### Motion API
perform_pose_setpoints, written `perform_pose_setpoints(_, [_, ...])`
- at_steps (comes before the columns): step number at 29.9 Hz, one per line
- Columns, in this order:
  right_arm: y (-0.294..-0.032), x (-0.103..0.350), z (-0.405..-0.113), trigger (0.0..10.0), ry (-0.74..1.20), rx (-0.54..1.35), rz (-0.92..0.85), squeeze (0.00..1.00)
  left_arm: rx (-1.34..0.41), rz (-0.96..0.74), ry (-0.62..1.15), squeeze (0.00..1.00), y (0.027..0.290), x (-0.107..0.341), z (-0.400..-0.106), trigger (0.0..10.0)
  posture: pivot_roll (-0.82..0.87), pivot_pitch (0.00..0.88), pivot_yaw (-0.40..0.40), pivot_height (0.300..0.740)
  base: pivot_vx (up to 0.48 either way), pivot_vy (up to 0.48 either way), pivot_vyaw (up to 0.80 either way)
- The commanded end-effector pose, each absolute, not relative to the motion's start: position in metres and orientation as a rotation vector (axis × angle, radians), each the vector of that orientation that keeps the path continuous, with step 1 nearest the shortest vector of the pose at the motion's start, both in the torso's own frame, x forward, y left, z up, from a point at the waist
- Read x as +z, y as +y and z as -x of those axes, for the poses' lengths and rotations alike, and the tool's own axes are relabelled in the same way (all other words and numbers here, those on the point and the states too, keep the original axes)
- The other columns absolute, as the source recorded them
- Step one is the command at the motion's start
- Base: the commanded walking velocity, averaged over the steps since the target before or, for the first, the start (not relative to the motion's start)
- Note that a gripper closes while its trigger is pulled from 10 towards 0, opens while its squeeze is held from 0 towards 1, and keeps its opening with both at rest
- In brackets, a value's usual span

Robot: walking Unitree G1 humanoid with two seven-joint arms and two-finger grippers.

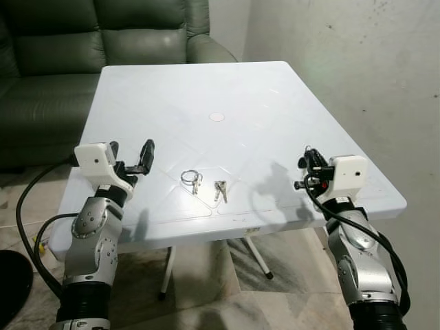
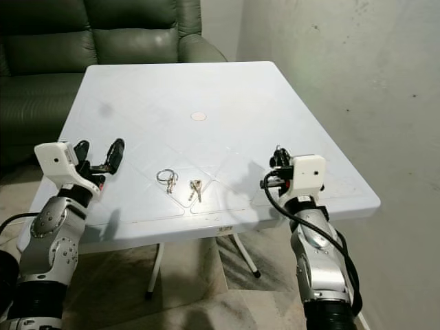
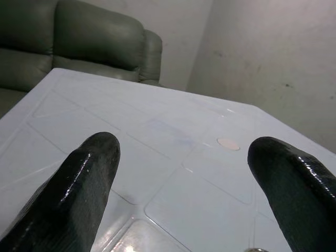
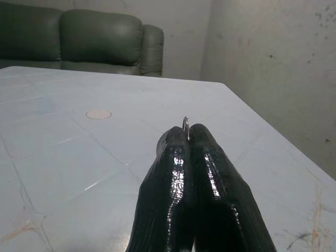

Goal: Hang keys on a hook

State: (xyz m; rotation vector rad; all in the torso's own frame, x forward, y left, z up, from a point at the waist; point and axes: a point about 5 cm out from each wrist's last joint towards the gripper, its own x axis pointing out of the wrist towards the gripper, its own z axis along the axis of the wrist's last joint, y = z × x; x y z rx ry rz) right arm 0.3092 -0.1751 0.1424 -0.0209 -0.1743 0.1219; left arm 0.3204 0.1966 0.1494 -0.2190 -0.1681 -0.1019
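right gripper (image 4: 188, 137) pinching maybe a hook (image 4: 185, 124)

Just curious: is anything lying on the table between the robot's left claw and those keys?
No. In the left eye view, only bare white table lies between the left gripper, jaws open, and the keys; a second key lies beyond.

Your robot's two arms, seen from the head camera.
Note silver jointed forearms, white box housings at each wrist, looping black cables, and glossy black fingers on the left gripper (image 1: 132, 155) and right gripper (image 1: 307, 159).
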Motion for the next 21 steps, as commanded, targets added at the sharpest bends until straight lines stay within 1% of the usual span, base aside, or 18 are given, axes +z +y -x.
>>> perform_pose_setpoints(1, [-0.1754,0.1445,-0.3108,10.0,-0.181,0.122,0.020,0.00,-0.089,0.234,-0.160,0.00,0.1972,0.1487,-0.3218,10.0,-0.03,0.000,-0.051,0.740,0.000,0.262,-0.74])
perform_pose_setpoints(3, [-0.1749,0.1446,-0.3107,10.0,-0.181,0.124,0.019,0.00,-0.085,0.237,-0.163,0.00,0.1974,0.1488,-0.3217,10.0,-0.03,0.000,-0.051,0.740,0.000,0.334,-0.74])
perform_pose_setpoints(21, [-0.1739,0.1459,-0.3109,10.0,-0.180,0.131,0.022,0.00,-0.051,0.233,-0.147,0.00,0.2016,0.1465,-0.3231,10.0,-0.03,0.000,-0.058,0.740,0.000,0.000,-0.74])
